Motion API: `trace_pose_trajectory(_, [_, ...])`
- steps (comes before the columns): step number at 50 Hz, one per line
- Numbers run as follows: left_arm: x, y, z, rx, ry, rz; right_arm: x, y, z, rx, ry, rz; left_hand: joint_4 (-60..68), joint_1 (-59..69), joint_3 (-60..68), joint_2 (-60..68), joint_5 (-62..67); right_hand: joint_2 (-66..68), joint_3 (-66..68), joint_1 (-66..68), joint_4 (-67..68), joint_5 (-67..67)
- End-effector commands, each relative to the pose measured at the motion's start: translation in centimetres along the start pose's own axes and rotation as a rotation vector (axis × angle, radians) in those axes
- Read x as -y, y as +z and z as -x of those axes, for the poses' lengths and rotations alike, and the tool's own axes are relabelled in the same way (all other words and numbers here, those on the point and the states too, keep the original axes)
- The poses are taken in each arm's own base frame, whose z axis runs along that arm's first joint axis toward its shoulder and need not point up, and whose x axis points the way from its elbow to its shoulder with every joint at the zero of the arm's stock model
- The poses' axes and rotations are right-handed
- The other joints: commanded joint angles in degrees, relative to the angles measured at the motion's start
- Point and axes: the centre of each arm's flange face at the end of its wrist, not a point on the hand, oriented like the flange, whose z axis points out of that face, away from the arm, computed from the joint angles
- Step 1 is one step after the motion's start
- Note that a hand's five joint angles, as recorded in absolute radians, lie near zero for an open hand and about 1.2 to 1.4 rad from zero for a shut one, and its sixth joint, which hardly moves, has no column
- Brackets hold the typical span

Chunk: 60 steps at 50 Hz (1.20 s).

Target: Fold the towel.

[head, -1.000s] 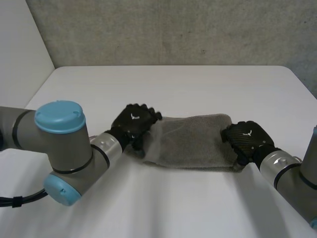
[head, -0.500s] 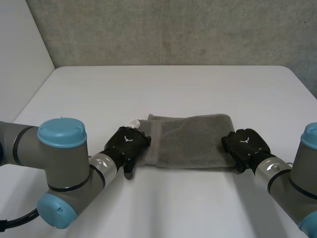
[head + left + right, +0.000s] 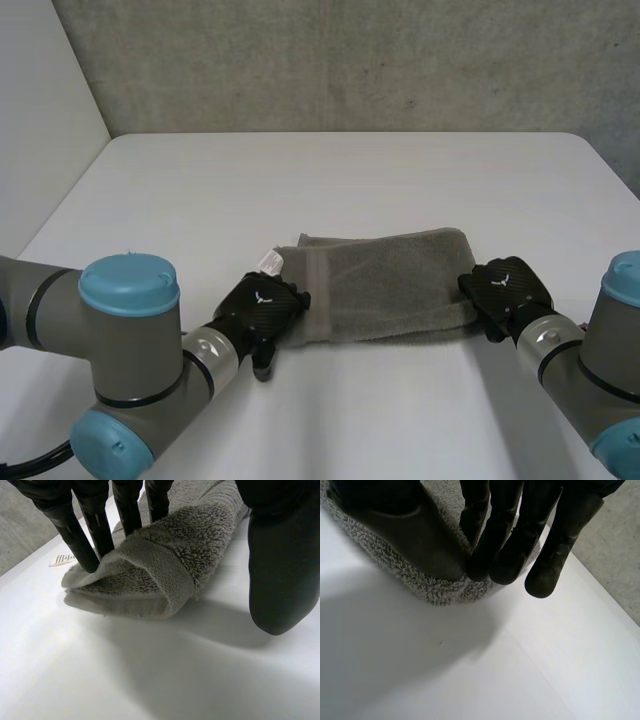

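Though the towel point(image 3: 390, 285) is a folded strip, one fold seems left; left hand point(image 3: 262, 308) lies spread on it, right hand point(image 3: 505, 290) pinches its end.

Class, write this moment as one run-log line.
towel: folded, on table | left hand: open, resting on left end | right hand: pinching right end

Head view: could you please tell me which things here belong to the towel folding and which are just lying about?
Part of the job: towel; left hand, fingers resting on one end; right hand at the other end.
Just there: white table; grey wall behind it.
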Motion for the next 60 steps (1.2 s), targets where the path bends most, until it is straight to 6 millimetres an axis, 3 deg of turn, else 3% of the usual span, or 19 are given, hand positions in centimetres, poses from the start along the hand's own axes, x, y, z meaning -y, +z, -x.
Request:
trace_pose_trajectory(1, [0.4, -0.7, 0.2, 0.002, -0.007, -0.013, 0.6, 0.0, -0.8, -0.019, -0.047, -0.01, -5.1, -5.5, -5.2, -4.9, -15.7, 4.0, 3.8, 8.9, 3.3, 3.3])
trace_pose_trajectory(8, [2.8, -1.8, 1.7, 0.054, -0.016, -0.088, 1.8, 0.2, -1.7, -0.037, -0.165, -0.007, -11.7, -12.1, -11.8, -11.5, -22.2, 4.0, 3.8, 8.9, 3.3, 3.3])
trace_pose_trajectory(14, [4.8, -2.5, 6.3, 0.175, -0.121, -0.164, 6.4, 0.2, -1.4, -0.06, -0.236, -0.114, -15.7, -16.1, -15.8, -15.5, -26.3, 4.0, 3.8, 8.9, 3.3, 3.3])
trace_pose_trajectory(18, [6.1, -3.0, 8.8, 0.237, -0.197, -0.223, 11.8, -1.0, 2.6, 0.0, -0.292, -0.297, -15.7, -16.1, -15.8, -15.5, -26.3, 4.0, 3.8, 8.9, 3.3, 3.3])
trace_pose_trajectory(19, [6.1, -3.0, 8.9, 0.237, -0.197, -0.224, 11.8, -1.0, 2.6, 0.0, -0.292, -0.297, -15.7, -16.1, -15.8, -15.5, -26.3, 4.0, 3.8, 8.9, 3.3, 3.3])
trace_pose_trajectory(23, [6.7, -3.2, 10.9, 0.287, -0.256, -0.267, 14.5, -2.0, 8.2, 0.119, -0.337, -0.421, -15.9, -16.3, -16.0, -15.7, -26.4, 4.0, 3.8, 8.9, 3.3, 3.3])
trace_pose_trajectory(24, [6.7, -3.2, 10.9, 0.287, -0.256, -0.267, 14.5, -2.0, 8.2, 0.12, -0.337, -0.421, -15.9, -16.3, -16.0, -15.7, -26.4, 4.0, 3.8, 8.9, 3.3, 3.3])
trace_pose_trajectory(26, [6.8, -3.2, 11.8, 0.312, -0.284, -0.289, 14.8, -2.4, 12.7, 0.217, -0.376, -0.463, -15.9, -16.3, -16.0, -15.7, -26.4, 4.0, 3.8, 8.9, 3.3, 3.3])
trace_pose_trajectory(27, [6.8, -3.2, 11.8, 0.312, -0.284, -0.289, 14.8, -2.4, 12.7, 0.217, -0.377, -0.463, -15.9, -16.3, -16.0, -15.7, -26.4, 4.0, 3.8, 8.9, 3.3, 3.3])
trace_pose_trajectory(29, [6.9, -3.1, 12.3, 0.323, -0.297, -0.304, 13.3, -2.3, 16.4, 0.306, -0.437, -0.444, -15.9, -16.3, -16.0, -15.7, -26.4, 4.0, 3.8, 8.9, 3.3, 3.3])
trace_pose_trajectory(36, [7.1, -3.0, 12.6, 0.333, -0.298, -0.317, 11.4, -2.7, 19.3, 0.4, -0.517, -0.393, -15.9, -16.3, -16.0, -15.7, -26.4, 4.0, 3.8, 8.9, 3.3, 3.3])
trace_pose_trajectory(38, [7.1, -3.0, 12.6, 0.334, -0.297, -0.322, 11.3, -2.7, 19.3, 0.401, -0.504, -0.39, -15.9, -16.3, -16.0, -15.7, -26.4, 4.0, 3.8, 8.9, 3.3, 3.3])
trace_pose_trajectory(39, [7.4, -3.0, 12.5, 0.332, -0.295, -0.331, 11.6, -2.7, 18.9, 0.389, -0.474, -0.395, -15.9, -16.3, -16.0, -15.7, -26.4, -18.3, -18.4, -13.3, -18.9, -18.9])
trace_pose_trajectory(40, [7.4, -3.0, 12.5, 0.332, -0.295, -0.331, 11.6, -2.7, 18.9, 0.389, -0.474, -0.395, -15.9, -16.3, -16.0, -15.7, -26.4, -18.5, -18.7, -13.5, -19.1, -19.1])
trace_pose_trajectory(41, [7.7, -2.9, 12.4, 0.327, -0.291, -0.34, 12.3, -2.9, 18.2, 0.367, -0.423, -0.405, -15.9, -16.3, -16.0, -15.7, -26.4, -50.5, -50.6, -45.5, -51.1, -51.1])
trace_pose_trajectory(42, [7.7, -2.8, 12.3, 0.322, -0.293, -0.345, 13.5, -3.8, 17.2, 0.352, -0.365, -0.426, -15.9, -16.3, -16.0, -15.7, -26.4, -66.0, -66.2, -61.1, -66.7, -66.7])
trace_pose_trajectory(45, [8.1, -2.6, 12.0, 0.309, -0.304, -0.362, 15.2, -5.2, 14.9, 0.322, -0.262, -0.453, -15.9, -16.3, -16.0, -15.7, -26.4, -66.0, -66.2, -61.1, -66.7, -66.7])
trace_pose_trajectory(51, [8.6, -1.8, 10.5, 0.249, -0.347, -0.382, 15.4, -4.6, 10.3, 0.237, -0.125, -0.412, -15.9, -16.3, -16.0, -15.7, -26.4, -66.0, -66.2, -61.1, -66.7, -66.7])
trace_pose_trajectory(60, [8.5, 0.7, 6.5, 0.139, -0.376, -0.36, 12.4, -2.4, 5.6, 0.146, 0.002, -0.28, -15.2, -15.6, -15.3, -15.0, -25.8, -66.0, -66.2, -61.1, -66.7, -66.7])
